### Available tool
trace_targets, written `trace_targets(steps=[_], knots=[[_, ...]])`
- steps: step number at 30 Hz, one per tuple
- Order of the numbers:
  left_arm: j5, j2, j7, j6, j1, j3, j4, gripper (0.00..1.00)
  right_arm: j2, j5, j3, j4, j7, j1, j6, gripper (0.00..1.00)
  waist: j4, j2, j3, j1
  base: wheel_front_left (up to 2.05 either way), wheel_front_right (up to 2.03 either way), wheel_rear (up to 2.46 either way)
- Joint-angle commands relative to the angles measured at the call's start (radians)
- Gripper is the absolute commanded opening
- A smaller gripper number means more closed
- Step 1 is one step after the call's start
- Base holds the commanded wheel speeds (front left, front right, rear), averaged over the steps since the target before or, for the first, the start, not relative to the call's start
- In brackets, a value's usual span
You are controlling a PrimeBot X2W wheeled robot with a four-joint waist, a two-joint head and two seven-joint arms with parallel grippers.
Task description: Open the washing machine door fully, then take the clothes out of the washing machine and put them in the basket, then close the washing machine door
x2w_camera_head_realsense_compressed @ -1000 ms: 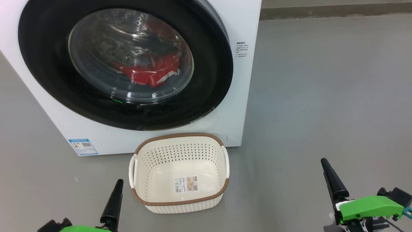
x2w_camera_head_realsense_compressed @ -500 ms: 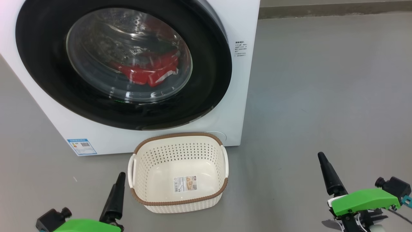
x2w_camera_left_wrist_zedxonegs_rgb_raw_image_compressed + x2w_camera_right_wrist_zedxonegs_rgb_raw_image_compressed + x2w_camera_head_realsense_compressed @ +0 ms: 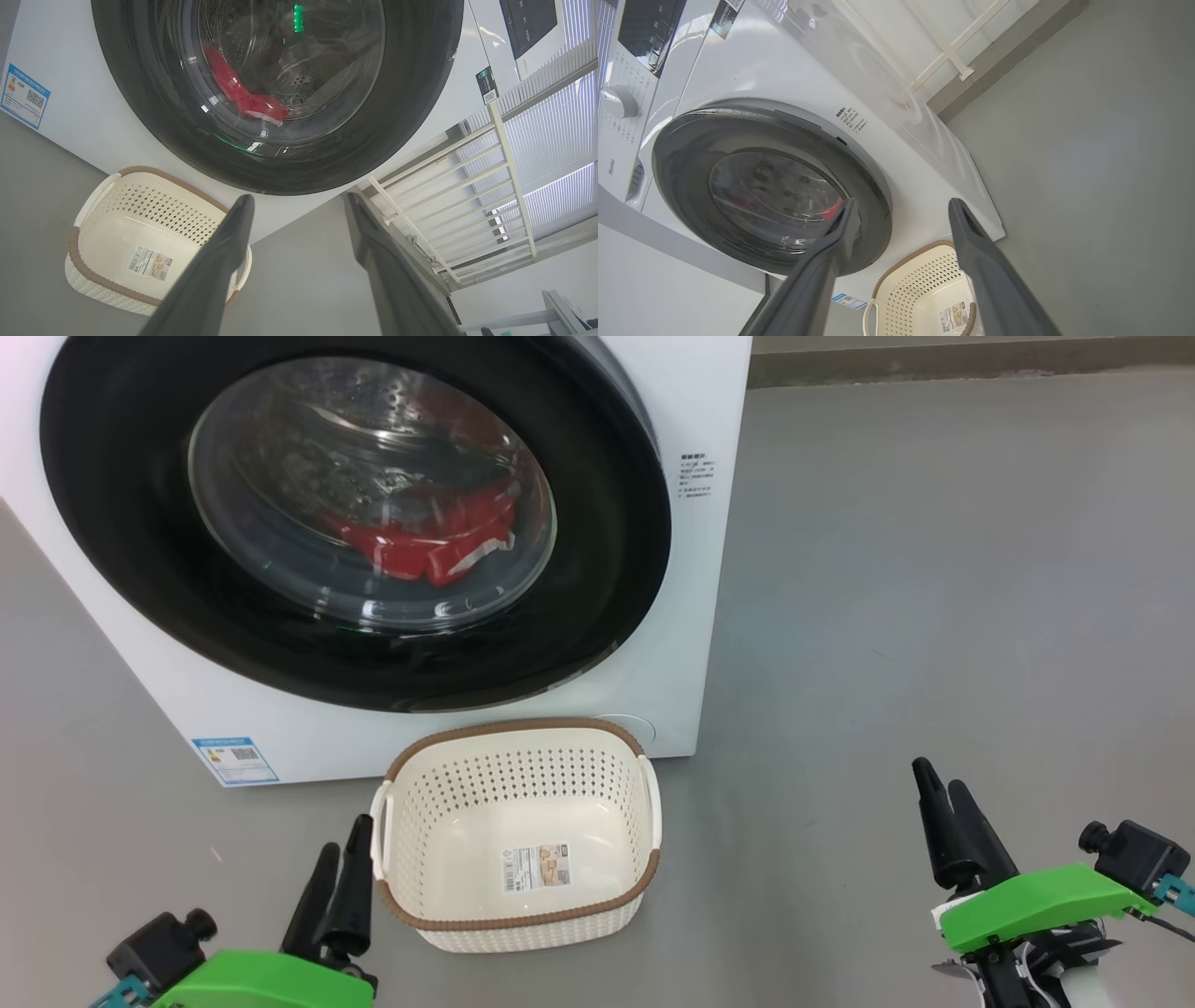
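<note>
Two risks stand out to me. My left end effector [image 3: 344, 835], fingers spread and empty, sits at the lower left of the frame just beside the left handle of the basket [image 3: 523, 924]. If I lift it carelessly, I judge a finger could hook that handle and drag the basket from its spot below the door. The washing machine door [image 3: 607, 523] is shut across the upper left. Its glossy black rim offers my long fingers little purchase, so a pull could slip off or leave it only partly open. I can't make out a handle for certain. The clothes [image 3: 420, 546] lie red behind the glass, inside the washing machine [image 3: 719, 616], out of reach until that door swings. My right end effector [image 3: 938, 775], also spread and holding nothing, hovers over bare floor [image 3: 934, 569] at the lower right, well apart from everything.

Compared with a second ago, both end effectors have crept higher into the frame, each now showing its second finger, and the left has drawn nearer the basket's handle. Door, clothes and basket lie as they were. The slight shift of the whole picture is my head moving.
</note>
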Motion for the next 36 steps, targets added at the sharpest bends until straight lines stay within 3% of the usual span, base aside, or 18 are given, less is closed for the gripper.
trace_targets(steps=[1,36], knots=[[0.035,0.006,-0.015,0.010,-0.048,0.015,-0.032,1.00,-0.011,-0.038,0.019,-0.032,-0.017,-0.057,0.003,1.00,-0.001,-0.0001,0.000,-0.0001,0.00,0.00,0.00],[0.415,0.009,-0.112,0.063,-0.103,-0.028,-0.041,1.00,-0.014,-0.433,0.056,-0.034,-0.113,-0.109,0.003,1.00,-0.006,-0.0001,-0.013,-0.0001,0.00,0.00,0.00]])
